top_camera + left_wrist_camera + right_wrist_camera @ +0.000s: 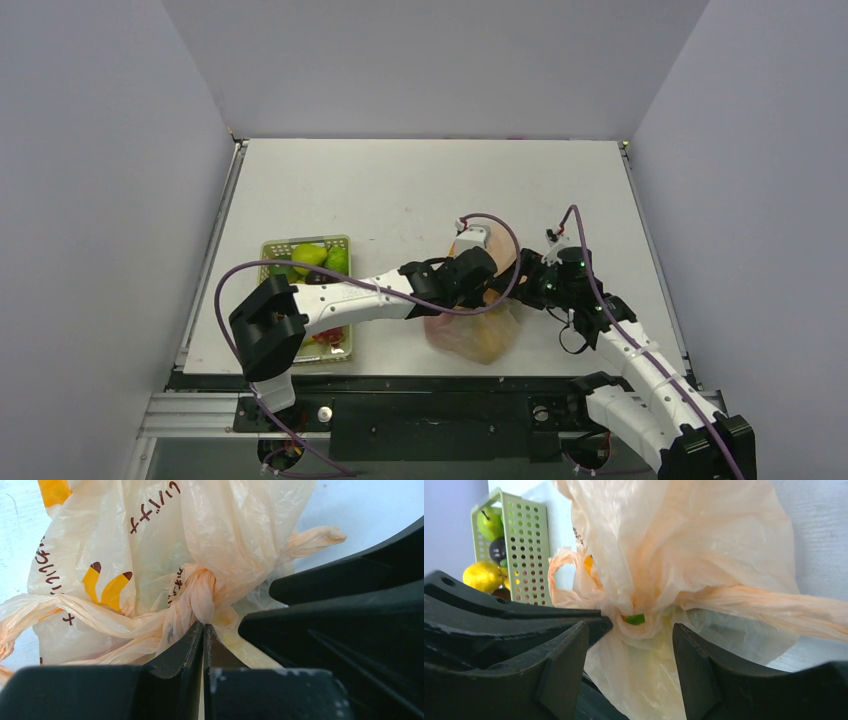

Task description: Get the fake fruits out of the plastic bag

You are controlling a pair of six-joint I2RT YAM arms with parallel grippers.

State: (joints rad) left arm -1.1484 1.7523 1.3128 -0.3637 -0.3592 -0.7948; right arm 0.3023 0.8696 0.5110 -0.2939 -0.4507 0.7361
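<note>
- Left wrist view is showing the left gripper (203,630) clamped shut, its fingers pressing together on a thin fold of the plastic bag (150,535), right at the foot of the knot (202,592) just beyond its tips
- Right wrist view is showing the right gripper (630,645) standing open, one jaw on each side of the bag's gathered neck and neither visibly touching it
- The bag is lying bunched directly ahead of both grippers, its tied mouth facing their fingertips
- One of the fake fruits (635,619) is peeking out green at the neck, just past the right gripper's gap; whatever else is inside is hidden by the film
- A green basket (531,555) is sitting well off to the right gripper's left, holding yellow and green fruit
- The step in hand is probably getting the bag open, not yet lifting fruit out
- The next move is calling for the right jaws to close on the neck opposite the left grip, then a gentle pull apart, since the thin film is likely to slip or tear
</note>
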